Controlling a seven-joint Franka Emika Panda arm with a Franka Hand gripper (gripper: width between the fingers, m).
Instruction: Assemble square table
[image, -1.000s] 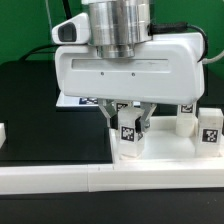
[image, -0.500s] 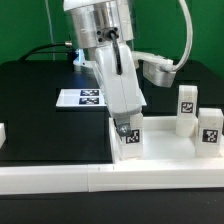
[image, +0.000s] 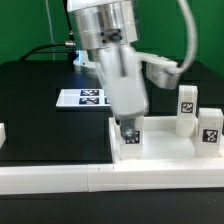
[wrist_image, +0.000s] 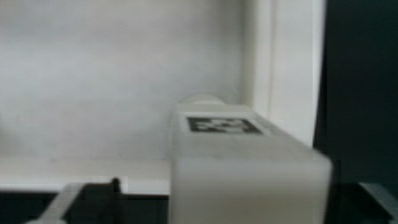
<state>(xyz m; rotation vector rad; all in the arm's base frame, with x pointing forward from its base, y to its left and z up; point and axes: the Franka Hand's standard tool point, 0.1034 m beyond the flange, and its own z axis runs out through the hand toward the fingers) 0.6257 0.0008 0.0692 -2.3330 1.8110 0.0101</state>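
Legs first: one short white leg stands upright, long axis vertical, at the lower centre of the exterior view, its black-white tag facing the camera. The jaws sit around its top; in the wrist view both dark fingertips stand apart from the leg's sides with gaps showing, so the jaws are spread and not clamping it. That view shows the leg as a smooth white block with a tag on its upper face, a rounded stub at its far end.

Two more legs stand upright at the right of the exterior view, tags facing forward, well apart from the first. All three rest on the white top, which fills the lower right of the frame; its raised rim runs along the bottom edge.

A black worktop carries everything. The marker board lies flat at centre left. Green background and dark cables show at the top.
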